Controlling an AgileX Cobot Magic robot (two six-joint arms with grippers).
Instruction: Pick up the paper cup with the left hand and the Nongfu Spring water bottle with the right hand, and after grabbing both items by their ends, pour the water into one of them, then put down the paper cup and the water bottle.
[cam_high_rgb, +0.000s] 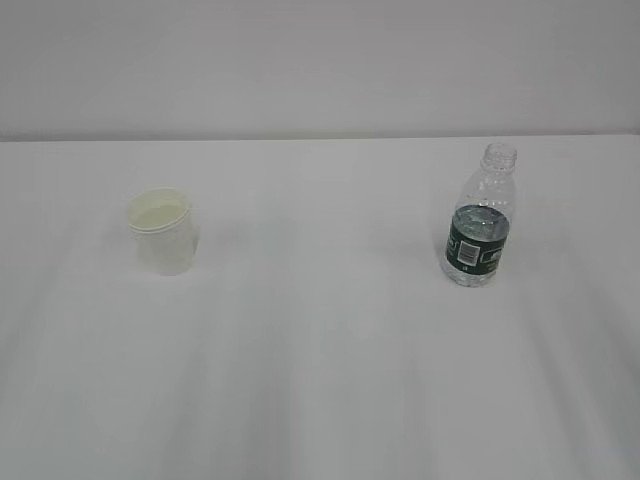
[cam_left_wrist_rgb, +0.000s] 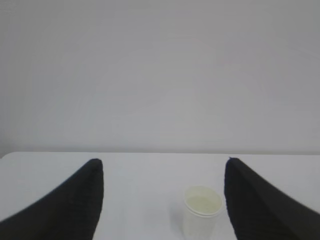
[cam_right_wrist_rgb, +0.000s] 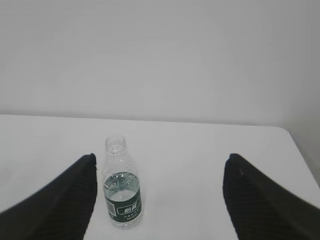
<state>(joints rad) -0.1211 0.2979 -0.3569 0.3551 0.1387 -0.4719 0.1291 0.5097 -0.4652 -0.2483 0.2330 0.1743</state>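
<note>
The white paper cup (cam_high_rgb: 161, 231) stands upright on the left of the white table (cam_high_rgb: 320, 360), its pale cream inside showing. In the left wrist view the paper cup (cam_left_wrist_rgb: 202, 211) sits ahead of my open left gripper (cam_left_wrist_rgb: 162, 167), nearer the right finger, untouched. The Nongfu Spring water bottle (cam_high_rgb: 480, 217) stands upright on the right, capless, with water (cam_high_rgb: 483, 226) reaching into its dark green label band. Seen from the right wrist, the bottle (cam_right_wrist_rgb: 121, 184) stands ahead of my open right gripper (cam_right_wrist_rgb: 160, 162), close to the left finger. Neither arm shows in the exterior view.
The white table ends at a plain pale wall (cam_high_rgb: 320, 60) behind. In the right wrist view the table's right edge (cam_right_wrist_rgb: 300, 150) shows. Nothing else stands on the table.
</note>
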